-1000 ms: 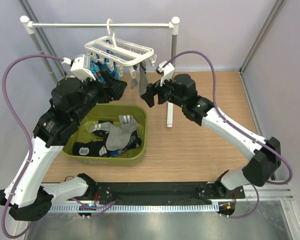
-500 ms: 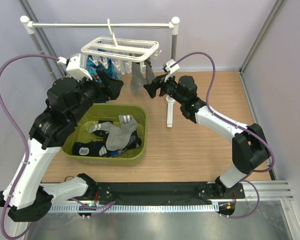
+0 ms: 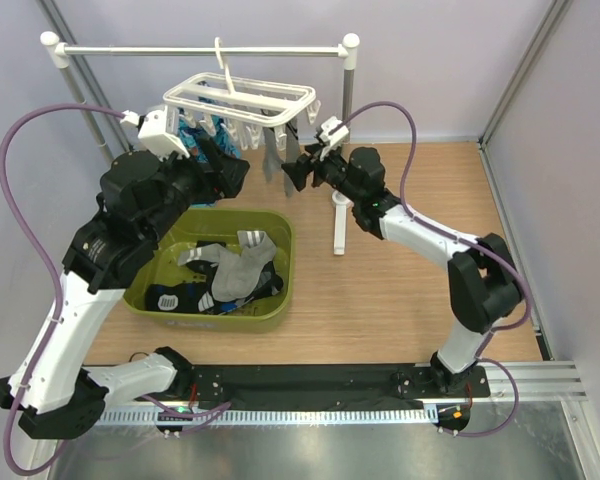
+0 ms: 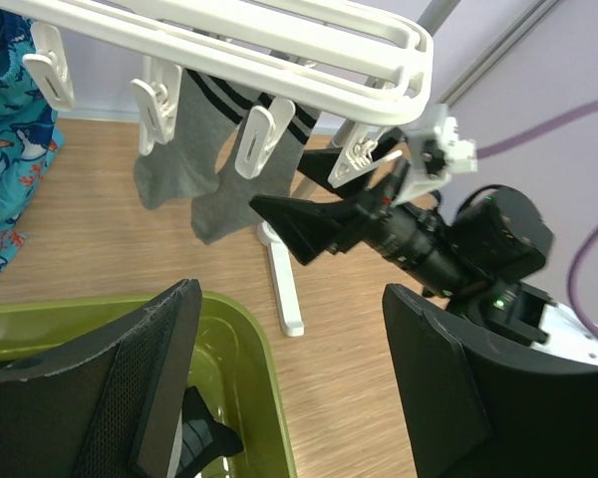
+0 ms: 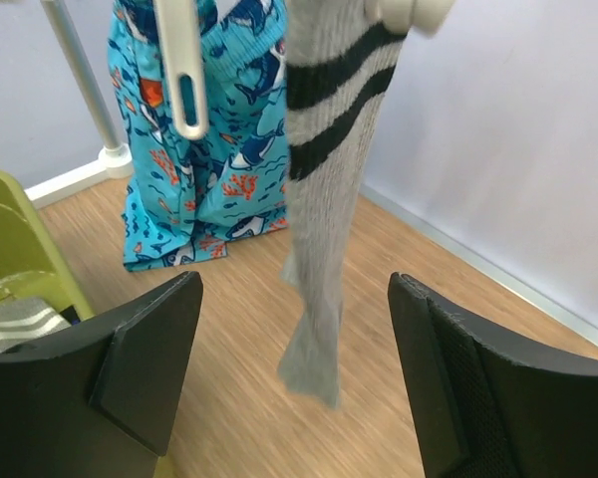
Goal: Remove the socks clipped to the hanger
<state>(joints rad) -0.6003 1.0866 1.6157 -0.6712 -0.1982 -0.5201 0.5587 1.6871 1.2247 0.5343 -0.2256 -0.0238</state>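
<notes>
The white grid hanger (image 3: 242,100) hangs by its hook from the rail. Two grey socks (image 3: 273,150) with black-striped cuffs hang from its clips; they also show in the left wrist view (image 4: 194,149). My right gripper (image 3: 292,175) is open just right of them. In the right wrist view, one grey sock (image 5: 329,199) hangs just beyond the open right gripper (image 5: 294,284), between its fingers and untouched. My left gripper (image 3: 230,170) is open and empty left of the socks, above the bin; its wrist view (image 4: 291,299) looks past the socks at the right gripper.
A blue fish-print cloth (image 3: 195,135) is also clipped to the hanger's left part. A green bin (image 3: 290,250) under the left arm holds several loose socks (image 3: 230,270). The white rail (image 3: 200,48) stands on posts, one foot (image 3: 338,225) by the right arm.
My right gripper has moved forward and a little left, close to the hanging grey socks. The hanger has swung and levelled out. My left arm has shifted only slightly.
</notes>
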